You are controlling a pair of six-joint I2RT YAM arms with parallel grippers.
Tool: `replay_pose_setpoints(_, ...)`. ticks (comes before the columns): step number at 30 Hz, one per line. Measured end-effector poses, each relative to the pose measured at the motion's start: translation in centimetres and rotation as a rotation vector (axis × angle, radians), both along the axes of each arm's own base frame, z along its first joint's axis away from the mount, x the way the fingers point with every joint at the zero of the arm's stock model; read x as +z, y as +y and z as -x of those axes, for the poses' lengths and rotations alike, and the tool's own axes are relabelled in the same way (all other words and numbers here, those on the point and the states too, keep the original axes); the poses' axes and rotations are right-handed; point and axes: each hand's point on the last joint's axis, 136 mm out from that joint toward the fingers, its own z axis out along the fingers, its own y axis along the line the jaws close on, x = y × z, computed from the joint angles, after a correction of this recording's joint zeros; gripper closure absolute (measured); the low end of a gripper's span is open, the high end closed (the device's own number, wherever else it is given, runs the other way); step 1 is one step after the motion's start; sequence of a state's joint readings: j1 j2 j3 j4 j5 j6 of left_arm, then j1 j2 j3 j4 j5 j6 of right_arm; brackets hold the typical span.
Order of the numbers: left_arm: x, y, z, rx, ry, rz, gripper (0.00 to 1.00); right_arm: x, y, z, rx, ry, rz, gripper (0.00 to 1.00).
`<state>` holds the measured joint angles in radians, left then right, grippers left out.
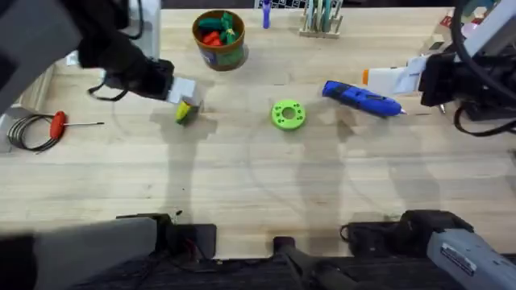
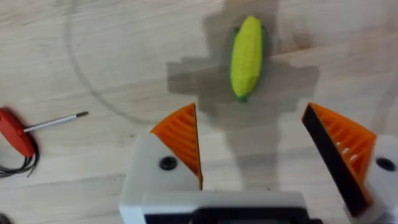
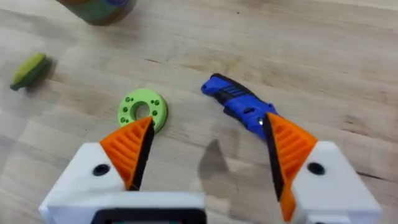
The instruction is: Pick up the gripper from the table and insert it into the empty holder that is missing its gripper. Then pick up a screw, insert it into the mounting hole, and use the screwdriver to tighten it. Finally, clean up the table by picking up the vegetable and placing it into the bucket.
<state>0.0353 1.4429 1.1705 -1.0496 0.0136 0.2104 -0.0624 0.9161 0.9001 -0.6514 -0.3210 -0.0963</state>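
The yellow-green vegetable [image 1: 185, 112] [image 2: 246, 57] lies on the table at the left, and it is also in the right wrist view [image 3: 30, 70]. My left gripper [image 1: 185, 97] [image 2: 258, 146] hovers just over it, open, its orange pads apart and nothing between them. The blue screwdriver [image 1: 361, 98] [image 3: 239, 106] lies right of centre. Close behind it my right gripper [image 1: 369, 78] [image 3: 208, 152] stands open and empty. The brown bucket [image 1: 218, 50] [image 3: 99, 7] stands at the back with red and green toy vegetables inside. The loose gripper piece, the holder and the screw are out of view.
A round green disc with holes [image 1: 288, 113] [image 3: 142, 109] lies mid-table between vegetable and screwdriver. A red-handled tool [image 1: 58, 122] [image 2: 15, 130] with a black cable coil lies at the far left. A rack of tools stands at the back edge [image 1: 321, 24].
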Motion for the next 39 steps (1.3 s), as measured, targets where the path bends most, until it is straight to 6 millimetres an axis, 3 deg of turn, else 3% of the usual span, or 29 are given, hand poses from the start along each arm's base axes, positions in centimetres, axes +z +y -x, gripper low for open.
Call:
replay_pose_setpoints(7, -4.6, 1.0, -3.9, 0.01, 0.035, -0.046, 0.015, -0.2, 0.0, -0.1, 0.002, 0.009, -0.002, 0.01)
replay_pose_setpoints(19, -9.1, -0.5, -3.7, -0.04, 0.156, -0.053, 0.029, -0.2, 0.0, -0.1, 0.002, 0.009, -0.002, 0.009)
replay_pose_setpoints(21, -9.3, -0.5, -3.6, -0.041, 0.163, -0.054, 0.118, -0.2, 0.0, -0.1, 0.002, 0.01, -0.002, 0.01)
replay_pose_setpoints(22, -9.3, -0.5, -3.6, -0.043, 0.163, -0.054, 0.218, -0.2, 0.0, -0.1, 0.002, 0.01, -0.002, 0.009)
replay_pose_setpoints(25, -9.3, -0.5, -3.7, -0.044, 0.163, -0.054, 0.573, -0.3, 0.0, 0.0, 0.002, 0.014, -0.002, 0.01)
replay_pose_setpoints(27, -9.3, -0.5, -3.7, -0.045, 0.159, -0.054, 0.884, -0.4, 0.0, 0.1, 0.002, 0.018, -0.003, 0.01)
replay_pose_setpoints(28, -9.2, -0.5, -3.8, -0.049, 0.157, -0.053, 0.956, -0.4, 0.0, 0.1, 0.002, 0.018, -0.003, 0.009)
replay_pose_setpoints(36, -9.1, -0.5, -3.8, -0.03, 0.161, -0.051, 0.967, -0.4, 0.0, 0.1, 0.002, 0.019, -0.003, 0.01)
replay_pose_setpoints(39, -8.1, -0.5, -4.1, -0.013, 0.16, -0.048, 0.967, -0.4, 0.0, 0.1, 0.002, 0.019, -0.003, 0.01)
